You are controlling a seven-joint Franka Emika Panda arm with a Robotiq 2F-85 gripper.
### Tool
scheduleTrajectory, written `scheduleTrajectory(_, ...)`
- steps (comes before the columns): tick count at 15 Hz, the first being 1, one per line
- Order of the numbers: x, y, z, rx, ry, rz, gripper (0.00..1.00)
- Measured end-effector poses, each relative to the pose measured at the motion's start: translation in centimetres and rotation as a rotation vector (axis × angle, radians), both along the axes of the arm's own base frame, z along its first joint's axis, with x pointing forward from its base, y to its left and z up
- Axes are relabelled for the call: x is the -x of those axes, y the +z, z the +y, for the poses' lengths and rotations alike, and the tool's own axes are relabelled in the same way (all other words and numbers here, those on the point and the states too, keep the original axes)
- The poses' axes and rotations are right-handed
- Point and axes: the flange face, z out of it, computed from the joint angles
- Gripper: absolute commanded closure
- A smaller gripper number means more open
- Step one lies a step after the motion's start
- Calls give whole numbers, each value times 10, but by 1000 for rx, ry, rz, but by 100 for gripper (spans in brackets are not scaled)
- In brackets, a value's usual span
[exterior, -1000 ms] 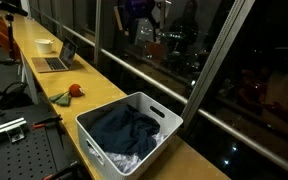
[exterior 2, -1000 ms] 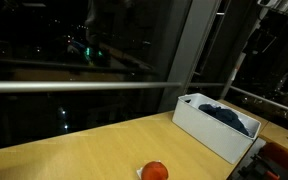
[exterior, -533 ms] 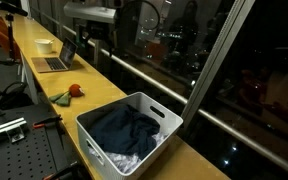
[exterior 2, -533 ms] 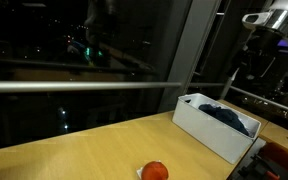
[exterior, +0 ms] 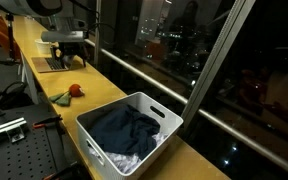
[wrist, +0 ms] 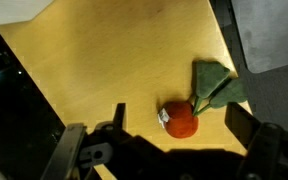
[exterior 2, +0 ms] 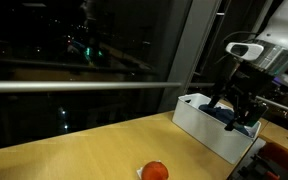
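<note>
I've got gripper point(wrist: 171, 152) spread wide, bottom of frame, over red ball point(wrist: 181, 121) (I think) touching green cloth point(wrist: 217, 84) mid-right. A finger bump cd roll it off table point(wrist: 114, 50).

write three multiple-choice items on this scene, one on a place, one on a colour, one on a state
1. Where does the dark cloth lie? A) in the white bin B) on the laptop C) on the floor
2. What colour is the round object beside the green cloth? A) blue B) red C) white
3. How do the jaws stand? A) open, empty B) shut on cloth C) shut on the object
Answers: 1 A, it fills the bin; 2 B, red in the wrist view; 3 A, wide apart, nothing between.
</note>
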Motion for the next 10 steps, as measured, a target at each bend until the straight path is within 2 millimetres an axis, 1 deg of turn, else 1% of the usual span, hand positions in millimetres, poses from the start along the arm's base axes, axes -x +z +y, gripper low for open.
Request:
scheduleTrajectory(2, 0, -17, 27, 40, 43, -15, 0)
scheduleTrajectory(4, -10, -27, 49, 64, 76, -33, 0)
scheduleTrajectory(6, -26, -32, 70, 69, 104, -46, 0)
scheduleTrajectory(8, -44, -38, 87, 52, 119, -43, 0)
scheduleTrajectory(10, -64, -48, 101, 20, 130, -19, 0)
